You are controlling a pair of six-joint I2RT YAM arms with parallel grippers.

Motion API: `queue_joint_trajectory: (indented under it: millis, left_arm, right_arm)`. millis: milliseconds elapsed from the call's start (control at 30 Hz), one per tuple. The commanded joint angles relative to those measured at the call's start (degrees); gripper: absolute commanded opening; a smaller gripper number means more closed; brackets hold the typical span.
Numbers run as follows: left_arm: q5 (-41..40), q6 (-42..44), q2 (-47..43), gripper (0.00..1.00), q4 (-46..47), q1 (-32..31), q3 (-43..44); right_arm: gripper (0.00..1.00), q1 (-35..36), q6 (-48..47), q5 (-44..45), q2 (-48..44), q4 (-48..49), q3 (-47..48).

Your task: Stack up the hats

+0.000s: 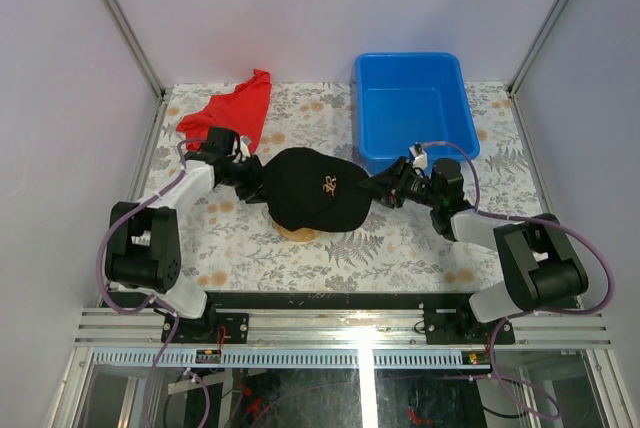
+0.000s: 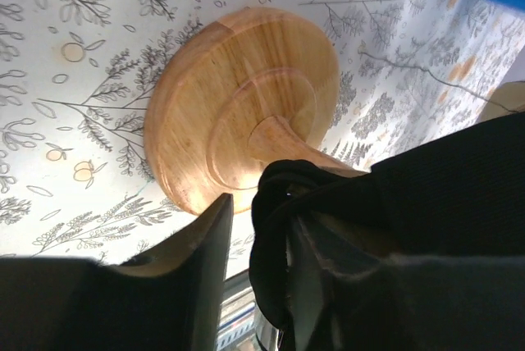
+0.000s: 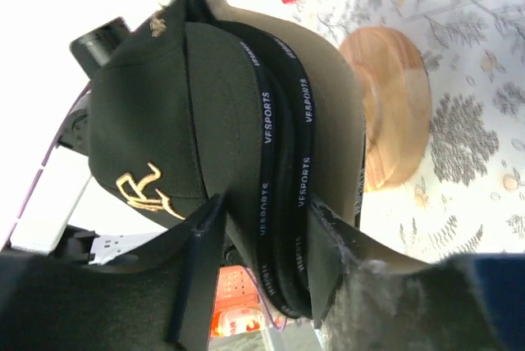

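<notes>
I'm working in a robotics lab test cell, not a home or a shop. Plain pale walls (image 1: pixel 300 8) box it in, joined by aluminium frame posts (image 1: pixel 123 23) that run towards the upper corners of the frame. At the bottom edge, the left arm (image 1: pixel 145 243) and right arm (image 1: pixel 535 268) stand on a slotted metal rail (image 1: pixel 300 320), trailing purple cables (image 1: pixel 101 260). A floral-print cover lies over the tabletop (image 1: pixel 400 248).

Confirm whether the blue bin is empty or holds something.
Empty: the blue bin shows only its bare blue floor from above.
</notes>
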Motion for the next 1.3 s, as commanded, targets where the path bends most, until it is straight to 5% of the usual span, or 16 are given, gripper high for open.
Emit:
queue_joint_trajectory:
  millis: [0,167,633,1033,1067,1133,1267]
  left_arm:
    - [-3.76,-1.2,-4.98,0.38,2.02,1.45,-1.31]
    - [-4.51,-4.12,-9.82,0.53,4.99,3.14,-1.76]
    - [-1.54,-9.27,-21.18,0.51,11.27,9.48,-6.99]
    - [-23.73,-4.2,-25.8,0.61,-3.79,16.22,1.58]
    - [-24.17,-4.67,-25.73,0.63,-3.93,16.87,2.11]
    - [-24.04,-6.33,-25.82,0.96,-3.03,17.71,2.29]
    - [-27.08,-11.75,-29.41,1.0,-0.71,17.86,1.54]
  right_arm:
    - [0.58,1.49,-7.89,2.32,-3.25,-10.97,2.47]
    - [0.7,1.39,-14.69,5.06,-7.6,-21.54,5.56]
    - [0.77,-4.36,-22.38,6.51,-13.92,-34.33,6.53]
    - [0.83,-8.74,-33.49,9.88,-18.98,-52.44,13.45]
    - [0.89,-8.78,-35.24,11.44,-19.39,-55.14,14.8]
    - [1.0,-8.75,-38.28,15.96,-20.2,-60.75,17.63]
    - [0.99,-8.76,-44.93,24.8,-21.03,-72.82,23.85]
